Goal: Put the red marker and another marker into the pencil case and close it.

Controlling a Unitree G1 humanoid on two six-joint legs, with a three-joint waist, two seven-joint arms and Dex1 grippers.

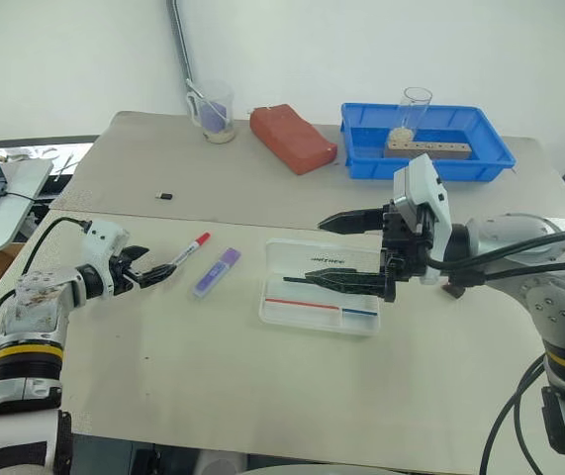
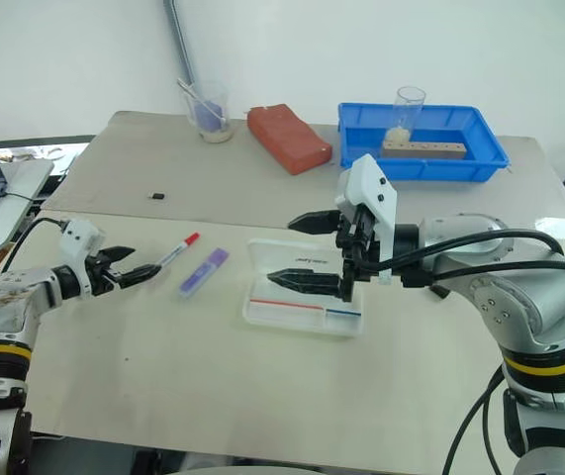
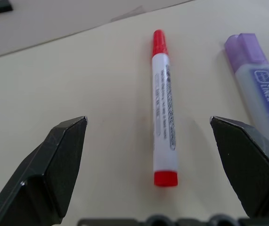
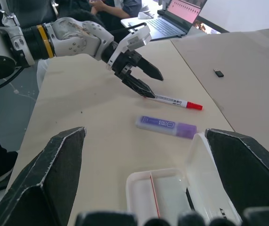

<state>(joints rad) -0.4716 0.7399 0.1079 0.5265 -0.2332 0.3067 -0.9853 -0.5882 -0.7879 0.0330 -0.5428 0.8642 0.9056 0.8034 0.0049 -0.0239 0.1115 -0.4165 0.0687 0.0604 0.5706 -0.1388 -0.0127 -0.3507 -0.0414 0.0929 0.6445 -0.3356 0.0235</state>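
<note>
From my seat, the left gripper [image 1: 155, 269] sits at the left-centre of the left eye view, its two black fingers spread wide and empty, tips right at the butt end of the red marker [image 1: 191, 249]. In the left wrist view that marker [image 3: 165, 108] lies lengthwise between the open fingers, red cap pointing away, flat on the beige table [image 1: 213, 396]. I judge it light, stiff and smooth-barrelled, so it may roll or slip out if pinched near an end; I'd close across the middle of the white barrel, on the printed band. Just right of it lies the lavender highlighter [image 1: 216, 272], apart from the marker and roughly parallel; it looks wider and flatter-sided, so I'd expect an easier, steadier pinch across its body. Further right, at the centre of the frame, the translucent pencil case [image 1: 312, 307] lies open, a thin red stick and a thin blue one inside; thin plastic like that probably slides or flexes when pushed. The right gripper [image 1: 351, 252] hangs above the case, fingers apart, holding nothing. At the top of the frame stand a measuring cup [image 1: 211, 111], a red brick-like block [image 1: 292, 137] and a blue tray [image 1: 425, 143].
</note>
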